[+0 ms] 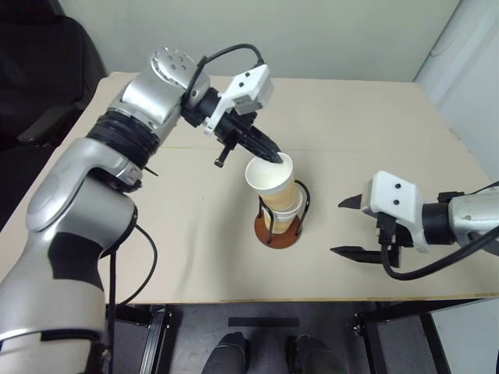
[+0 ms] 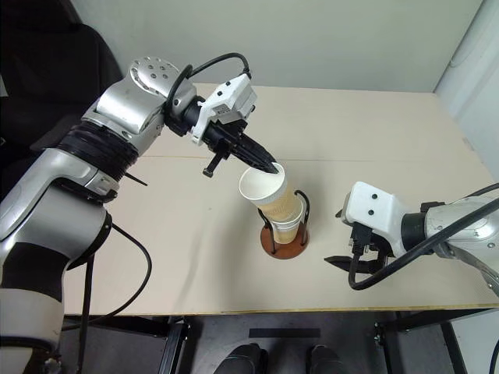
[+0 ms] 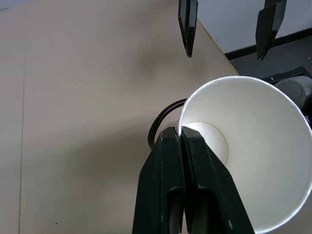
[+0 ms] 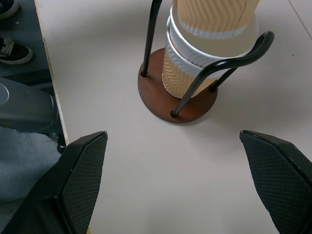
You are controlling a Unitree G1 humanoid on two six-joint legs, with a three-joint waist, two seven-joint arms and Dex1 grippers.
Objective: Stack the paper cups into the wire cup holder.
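The wire cup holder [image 1: 278, 234], a reddish-brown disc with black wire loops, stands mid-table with paper cups [image 4: 195, 73] nested inside it. A top paper cup [image 1: 269, 175] leans tilted, its lower end inside the stack. My left gripper [image 1: 274, 157] is shut on that cup's rim, one finger inside and one outside, as the left wrist view shows at the fingers [image 3: 181, 141]. My right gripper [image 1: 337, 227] hovers open to the right of the holder, nothing between its fingers [image 4: 87, 165].
The beige table [image 1: 171, 234] has its front edge close to the holder. A dark chair [image 1: 39, 70] stands at the back left, and a pale wall runs behind the table.
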